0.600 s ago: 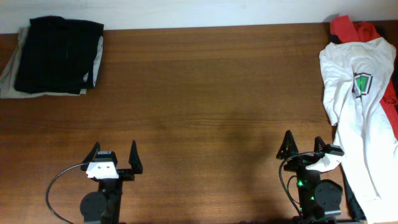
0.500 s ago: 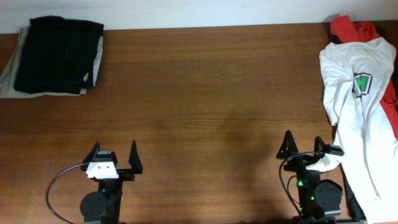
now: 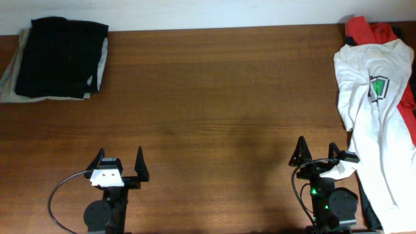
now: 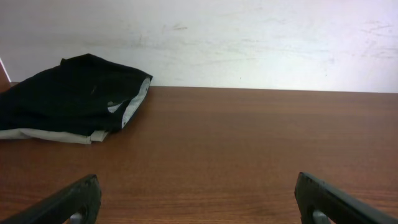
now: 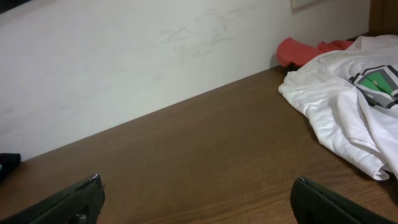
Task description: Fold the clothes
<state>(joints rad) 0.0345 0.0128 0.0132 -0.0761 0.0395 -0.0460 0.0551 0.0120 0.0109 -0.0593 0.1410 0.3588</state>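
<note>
Spanning the view, table [image 3: 214, 97] carries white T-shirt [image 3: 377, 123] crumpled at its right edge over red shirt [image 3: 364, 29], seemingly queued for folding; black folded garments [image 3: 62, 58] top-left look finished. Parked at near edge, left gripper [image 3: 119, 155] and right gripper [image 3: 317, 151] spread wide, empty.

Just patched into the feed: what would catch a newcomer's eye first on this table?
The white T-shirt lies crumpled at the right edge of the table, green-and-white print up, over a red shirt. Next is the stack of black folded garments at the far left corner. The left gripper and right gripper sit open at the near edge, holding nothing.
</note>
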